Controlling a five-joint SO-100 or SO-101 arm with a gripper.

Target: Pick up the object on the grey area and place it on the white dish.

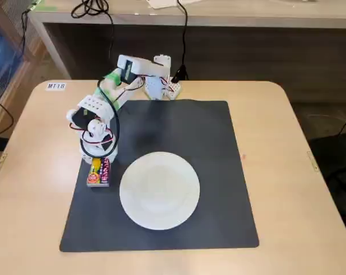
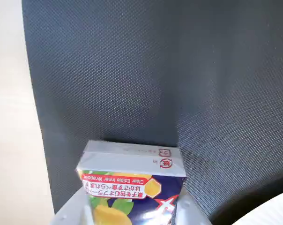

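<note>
The hand (image 1: 98, 166) straddles the box (image 1: 99, 172) at the mat's (image 1: 213, 172) left-centre edge in the fixed view, fingers hugging its sides; whether they pinch it is unclear. Grasping seems underway. Next: lift and carry right to the dish (image 1: 160, 190), just beside, with nothing between.

Even, soft light; wrist view slightly blurred.

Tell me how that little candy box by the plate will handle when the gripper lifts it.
The box looks like thin printed card, so probably light and fairly stiff, though a hard squeeze might dent it. Its flat faces suggest it won't roll. The glossy wrapper seen in the wrist view could be slightly slippery between the gripper fingers.
</note>
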